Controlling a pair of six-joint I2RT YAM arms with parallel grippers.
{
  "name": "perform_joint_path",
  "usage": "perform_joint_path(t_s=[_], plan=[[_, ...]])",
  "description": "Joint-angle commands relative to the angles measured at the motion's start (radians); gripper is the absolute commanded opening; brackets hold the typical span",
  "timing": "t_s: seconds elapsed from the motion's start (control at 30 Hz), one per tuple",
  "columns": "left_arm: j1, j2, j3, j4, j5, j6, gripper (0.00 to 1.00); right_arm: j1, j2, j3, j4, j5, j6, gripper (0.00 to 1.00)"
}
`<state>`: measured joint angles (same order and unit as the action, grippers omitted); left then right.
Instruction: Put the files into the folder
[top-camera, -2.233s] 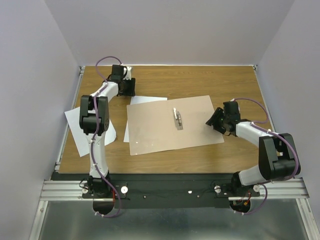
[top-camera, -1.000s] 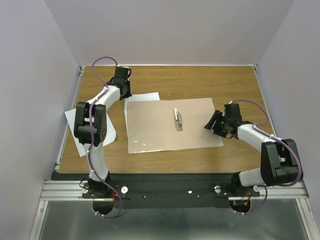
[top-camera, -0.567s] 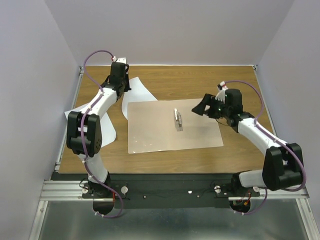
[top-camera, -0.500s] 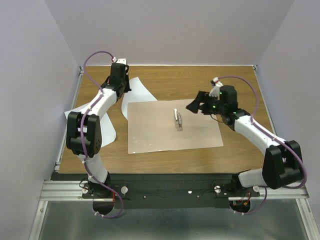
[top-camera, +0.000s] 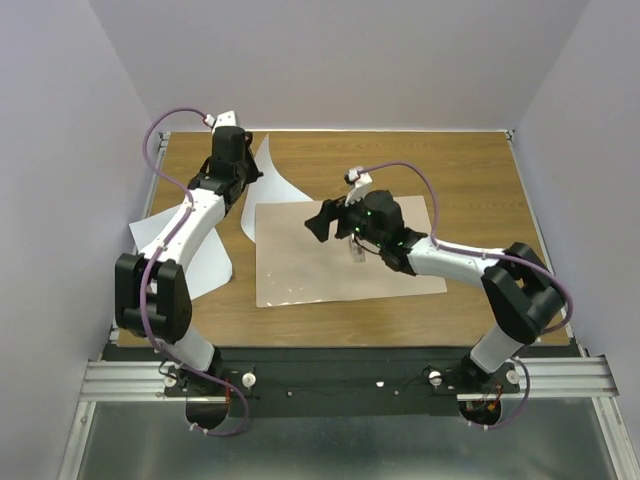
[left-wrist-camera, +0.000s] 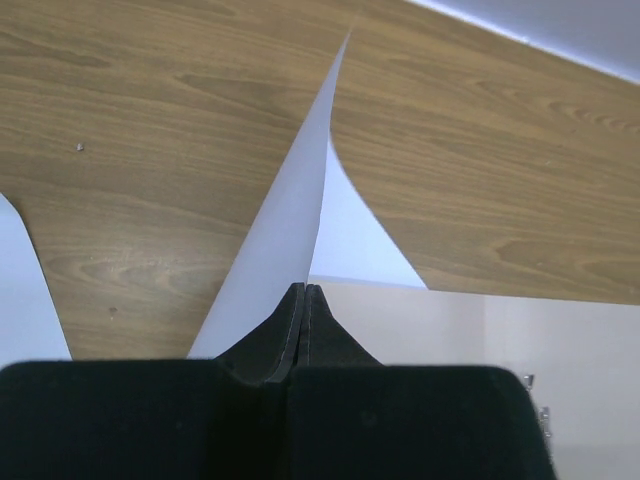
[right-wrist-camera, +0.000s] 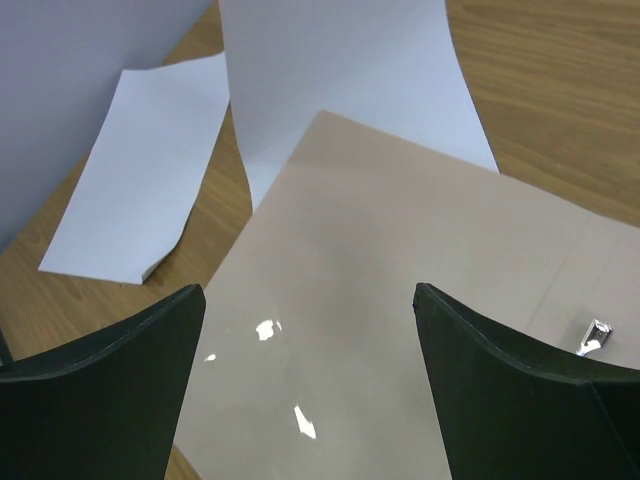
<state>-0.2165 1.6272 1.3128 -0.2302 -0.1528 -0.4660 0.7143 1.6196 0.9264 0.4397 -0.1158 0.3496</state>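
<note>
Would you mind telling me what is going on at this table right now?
The left tool is pinched shut on one white sheet, holding it raised and curled beside the far left corner of the open folder. The right tool hangs open above the folder, near its metal clip. The other sheet lies flat on the table to the left.

The desk (top-camera: 470, 165) is brown wood-grain. Pale lilac walls (top-camera: 340, 60) enclose it on three sides. A ribbed aluminium rail (top-camera: 125, 378) runs along its near edge, just past a black strip (top-camera: 340, 352).
</note>
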Motion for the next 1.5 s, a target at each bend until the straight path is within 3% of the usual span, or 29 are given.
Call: perform_joint_path(t_s=[0.0,0.23,0.7,1.03,1.33,1.43,1.47], plan=[[-0.003,-0.096,-0.049,-0.015,-0.070,-0.102,0.00,0.088,0.133,0.045,0.249,0.111,-0.070,0.93],[-0.003,-0.122,-0.069,-0.078,-0.096,-0.169,0.00,0.158,0.316,0.189,0.382,0.176,-0.057,0.93],[-0.020,-0.242,-0.053,-0.130,-0.080,-0.290,0.00,0.200,0.490,0.380,0.453,0.223,-0.089,0.93],[-0.090,-0.268,-0.034,-0.172,-0.131,-0.365,0.00,0.226,0.620,0.535,0.482,0.304,-0.110,0.93],[-0.109,-0.325,-0.043,-0.192,-0.169,-0.428,0.00,0.224,0.701,0.580,0.524,0.494,0.046,0.73],[-0.113,-0.336,-0.043,-0.198,-0.175,-0.438,0.00,0.226,0.723,0.597,0.540,0.498,0.092,0.56],[-0.115,-0.337,-0.043,-0.202,-0.179,-0.439,0.00,0.226,0.723,0.598,0.542,0.495,0.095,0.43]])
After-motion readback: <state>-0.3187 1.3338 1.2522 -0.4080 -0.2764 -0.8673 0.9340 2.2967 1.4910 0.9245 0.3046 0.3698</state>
